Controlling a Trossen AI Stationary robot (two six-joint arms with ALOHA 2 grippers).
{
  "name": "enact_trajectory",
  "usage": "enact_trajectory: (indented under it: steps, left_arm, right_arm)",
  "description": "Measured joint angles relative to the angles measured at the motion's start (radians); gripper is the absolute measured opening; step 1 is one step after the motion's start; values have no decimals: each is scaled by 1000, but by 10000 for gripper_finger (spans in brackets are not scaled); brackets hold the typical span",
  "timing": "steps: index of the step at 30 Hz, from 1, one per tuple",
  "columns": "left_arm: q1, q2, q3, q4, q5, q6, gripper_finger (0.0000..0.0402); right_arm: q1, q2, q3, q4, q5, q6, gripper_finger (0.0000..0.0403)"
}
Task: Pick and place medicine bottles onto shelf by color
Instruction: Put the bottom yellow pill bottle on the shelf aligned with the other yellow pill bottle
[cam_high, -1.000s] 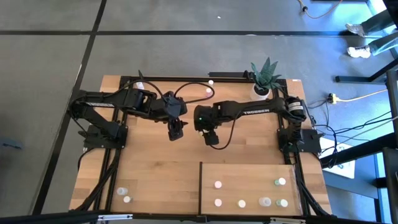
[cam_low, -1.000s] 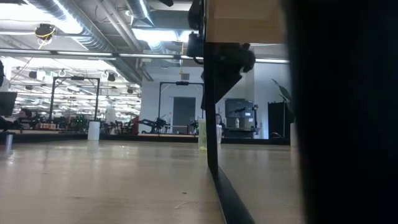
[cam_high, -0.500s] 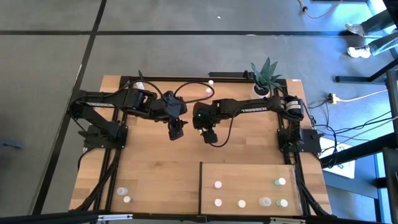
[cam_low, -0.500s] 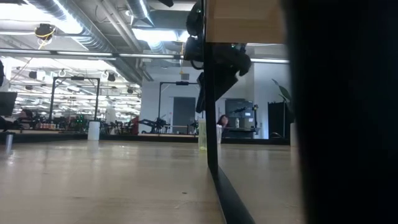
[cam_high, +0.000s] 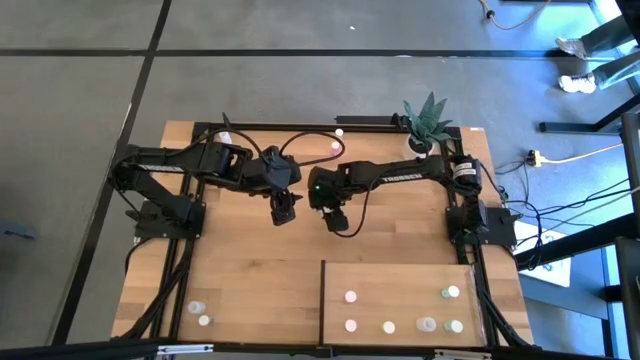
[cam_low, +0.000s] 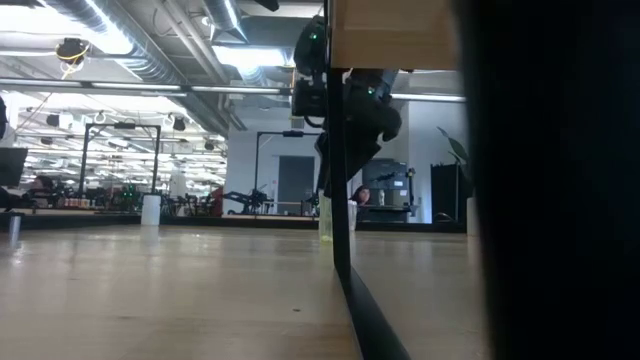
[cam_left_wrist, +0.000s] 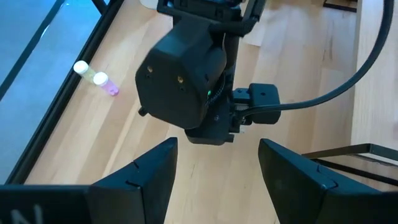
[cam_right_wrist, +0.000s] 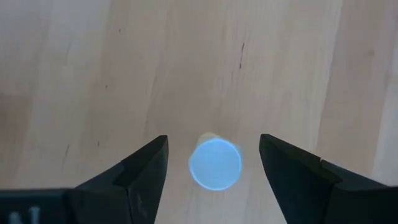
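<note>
A small medicine bottle (cam_right_wrist: 215, 164) stands upright on the wooden tabletop, its round cap pale blue-white in the right wrist view. In the low view the bottle (cam_low: 325, 217) looks pale yellow. My right gripper (cam_right_wrist: 213, 140) hangs open over it at mid-table (cam_high: 337, 222), one finger on either side and neither touching. The gripper hides the bottle in the high view. My left gripper (cam_high: 284, 214) waits open just to its left, with nothing between its fingers (cam_left_wrist: 217, 144). The shelf (cam_high: 400, 275), a pale panel at the near right, carries several bottles.
Two bottles (cam_high: 200, 314) stand at the near left corner and two more (cam_high: 336, 140) near the far edge. A potted plant (cam_high: 425, 120) sits at the far right. Cables trail over the far half of the table. The shelf's dark edge (cam_low: 345, 260) splits the low view.
My right gripper has come down toward the bottle on the table and stayed open. The bottle has not moved.
</note>
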Motion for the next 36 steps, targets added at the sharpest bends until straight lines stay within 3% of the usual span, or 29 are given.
enact_trajectory:
  steps: [7,12,29,36]
  left_arm:
    - [0,0,0,0,1,0,218]
    - [0,0,0,0,1,0,218]
    - [0,0,0,0,1,0,218]
    - [0,0,0,0,1,0,218]
  right_arm:
    - [0,10,0,-3,6,0,255]
    - [0,11,0,-17,78,0,251]
    - [0,12,0,-24,44,3,124]
    - [1,12,0,-20,44,49,128]
